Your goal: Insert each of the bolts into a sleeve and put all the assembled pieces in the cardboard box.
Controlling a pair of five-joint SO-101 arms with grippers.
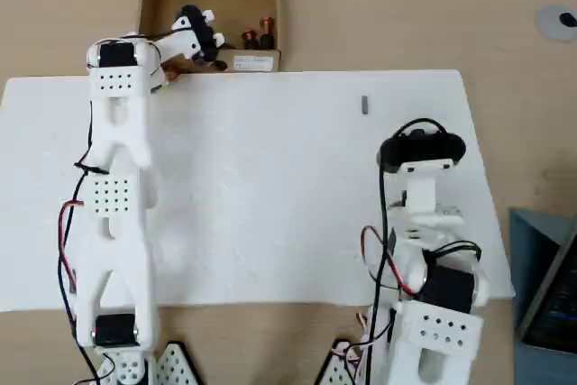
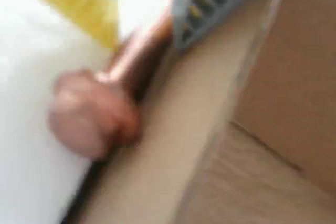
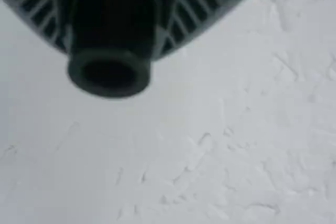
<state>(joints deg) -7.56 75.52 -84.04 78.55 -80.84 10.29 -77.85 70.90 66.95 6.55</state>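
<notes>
My left gripper (image 1: 206,38) hangs over the front wall of the cardboard box (image 1: 153,6). In the left wrist view it (image 2: 149,30) is shut on a copper-coloured bolt-and-sleeve piece (image 2: 97,114), blurred and close beside the box wall (image 2: 294,77). Two copper pieces (image 1: 257,38) stand inside the box at its front right. My right gripper (image 3: 113,22) is shut on a black sleeve (image 3: 110,72), hollow end showing, just above the white mat (image 3: 236,145). The right arm (image 1: 421,155) stands over the mat's right half. A small grey strip (image 1: 364,105) lies on the mat beyond it.
The white mat (image 1: 261,196) covers most of the tan table (image 1: 379,24). A round grey disc (image 1: 557,21) sits at the far right corner. A dark object (image 1: 545,295) lies off the mat's right edge.
</notes>
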